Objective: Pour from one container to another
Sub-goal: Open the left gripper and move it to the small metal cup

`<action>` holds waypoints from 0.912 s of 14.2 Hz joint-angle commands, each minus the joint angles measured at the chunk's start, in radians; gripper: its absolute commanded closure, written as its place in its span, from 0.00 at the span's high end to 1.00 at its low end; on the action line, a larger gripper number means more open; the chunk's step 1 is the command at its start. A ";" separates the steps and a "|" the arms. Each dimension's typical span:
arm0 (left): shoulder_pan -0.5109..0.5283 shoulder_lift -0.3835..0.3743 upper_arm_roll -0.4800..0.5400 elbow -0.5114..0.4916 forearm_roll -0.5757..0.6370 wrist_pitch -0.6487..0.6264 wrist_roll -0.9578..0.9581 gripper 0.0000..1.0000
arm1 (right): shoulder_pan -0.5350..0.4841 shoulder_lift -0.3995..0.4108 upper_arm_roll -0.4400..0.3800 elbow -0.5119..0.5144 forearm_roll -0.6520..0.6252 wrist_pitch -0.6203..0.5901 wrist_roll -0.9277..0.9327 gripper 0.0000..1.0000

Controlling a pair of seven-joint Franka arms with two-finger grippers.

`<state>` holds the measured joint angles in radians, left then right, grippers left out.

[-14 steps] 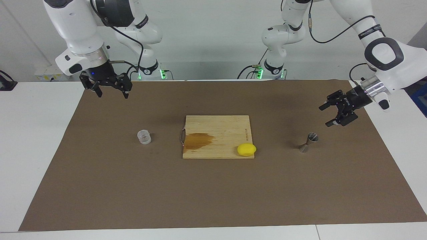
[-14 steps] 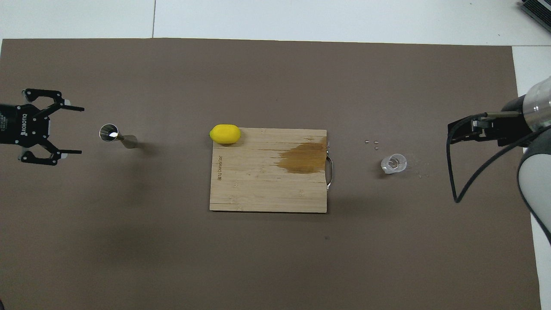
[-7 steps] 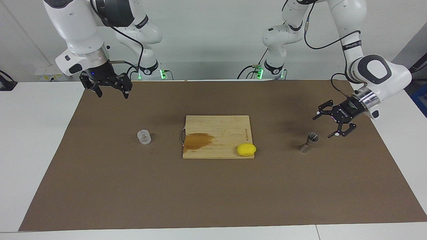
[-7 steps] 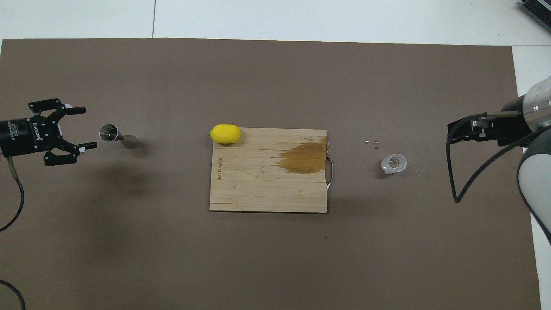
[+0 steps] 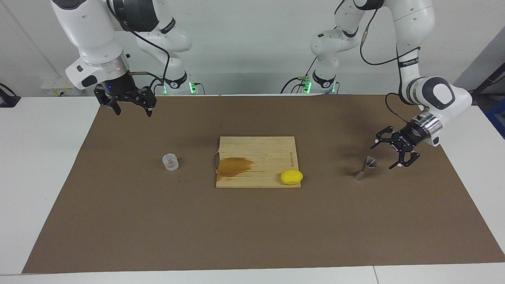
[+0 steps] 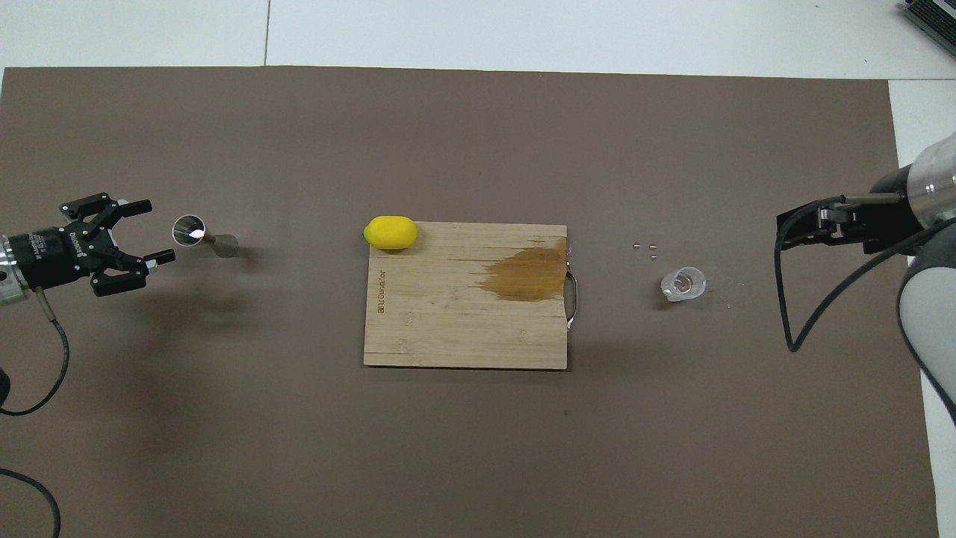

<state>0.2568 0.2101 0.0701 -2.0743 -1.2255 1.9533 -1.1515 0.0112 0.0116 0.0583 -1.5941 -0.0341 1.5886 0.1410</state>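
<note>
Beside the steel jigger (image 5: 368, 167) at the left arm's end, the left pincer (image 5: 391, 152) has dropped, wide open, empty. Clear cup (image 5: 170, 162) stands untouched; right pincer (image 5: 131, 106) waits open.

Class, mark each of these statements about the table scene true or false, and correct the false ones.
1. The lemon rests on a corner of the cutting board. True.
2. The left claw grips the jigger. False: it is open beside the jigger, not holding it.
3. The clear cup stands on the cutting board. False: it stands on the brown mat, toward the right arm's end.
4. The right claw is open and empty. True.
5. A dark stain marks the board. True.
</note>
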 commanded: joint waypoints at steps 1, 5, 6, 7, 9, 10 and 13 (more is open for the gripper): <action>-0.017 -0.011 -0.003 -0.039 -0.029 0.027 0.042 1.00 | -0.011 0.002 0.008 0.011 0.019 -0.021 0.011 1.00; -0.040 -0.014 -0.003 -0.061 -0.048 0.058 0.067 1.00 | -0.011 0.002 0.008 0.011 0.019 -0.021 0.011 1.00; -0.042 -0.014 -0.003 -0.061 -0.049 0.062 0.069 0.99 | -0.011 0.002 0.008 0.011 0.019 -0.021 0.011 1.00; -0.050 -0.012 -0.004 -0.061 -0.049 0.065 0.070 0.94 | -0.011 0.002 0.008 0.011 0.019 -0.021 0.011 1.00; -0.071 -0.009 -0.003 -0.060 -0.080 0.099 0.073 0.90 | -0.011 0.002 0.008 0.011 0.019 -0.021 0.011 1.00; -0.080 -0.008 -0.003 -0.060 -0.083 0.105 0.073 0.88 | -0.013 0.002 0.008 0.011 0.019 -0.021 0.011 1.00; -0.076 -0.009 -0.003 -0.060 -0.086 0.105 0.075 0.85 | -0.011 0.002 0.008 0.011 0.019 -0.021 0.011 1.00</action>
<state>0.1894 0.2104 0.0601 -2.1136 -1.2837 2.0363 -1.0990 0.0112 0.0116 0.0583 -1.5941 -0.0341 1.5886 0.1410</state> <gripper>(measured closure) 0.141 0.000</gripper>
